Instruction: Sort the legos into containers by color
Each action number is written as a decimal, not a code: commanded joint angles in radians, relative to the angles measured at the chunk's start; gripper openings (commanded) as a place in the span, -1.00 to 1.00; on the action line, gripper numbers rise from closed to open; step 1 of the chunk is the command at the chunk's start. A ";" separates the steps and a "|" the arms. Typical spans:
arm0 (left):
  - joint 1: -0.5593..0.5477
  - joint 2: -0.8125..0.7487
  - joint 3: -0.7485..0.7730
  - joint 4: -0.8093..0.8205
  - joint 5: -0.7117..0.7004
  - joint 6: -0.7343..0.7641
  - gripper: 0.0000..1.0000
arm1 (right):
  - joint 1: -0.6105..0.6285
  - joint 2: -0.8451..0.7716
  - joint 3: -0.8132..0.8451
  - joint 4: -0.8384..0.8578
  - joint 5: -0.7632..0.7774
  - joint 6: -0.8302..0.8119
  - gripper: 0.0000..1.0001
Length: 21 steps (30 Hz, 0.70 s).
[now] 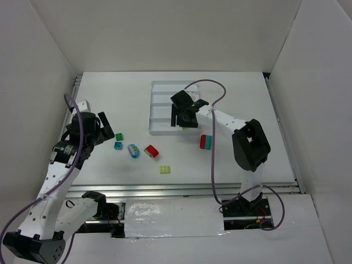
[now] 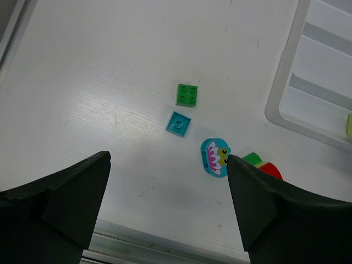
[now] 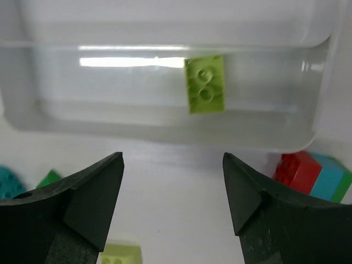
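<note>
White walls box in a white table. A white tray, split by ridges into long compartments, sits toward the far edge, about midway across.

From above, the right gripper hangs over the tray's nearest compartment and hides what lies under it. Its own wrist camera looks past the fingers, which stand apart with nothing between them. Beyond them one lime brick lies flat in that compartment, hollow underside up. The left wrist camera catches only a sliver of that brick at its right border. The left gripper hovers near the table's left edge, fingers spread wide and empty.

Counting the loose pieces on the table from overhead, I get six:
- one green brick
- one small teal brick, just nearer than the green one
- one oval teal piece
- one red curved piece beside the oval
- one pale yellow-green brick toward the near edge
- one stack of red, teal and green, just off the tray's near edge toward its right end

The pink flower printed on the oval piece shows clearly only in the left wrist view. That view also shows a green part behind the red piece. With the brick in the tray, that makes seven.
</note>
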 commanded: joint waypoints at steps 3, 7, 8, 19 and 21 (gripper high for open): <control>0.006 0.008 0.014 -0.006 -0.062 -0.008 0.99 | 0.199 -0.189 -0.113 -0.013 0.073 0.061 0.99; 0.008 0.002 0.012 -0.004 -0.063 -0.008 0.99 | 0.326 -0.235 -0.193 -0.002 0.129 0.165 0.99; 0.008 -0.004 0.009 -0.003 -0.062 -0.008 0.99 | 0.351 -0.238 -0.205 0.003 0.151 0.208 0.99; 0.008 -0.015 0.005 0.004 -0.048 -0.002 0.99 | 0.495 -0.093 -0.193 -0.025 0.194 0.329 0.95; 0.008 -0.018 0.003 0.004 -0.045 0.000 0.99 | 0.496 -0.088 -0.221 -0.013 0.186 0.331 0.94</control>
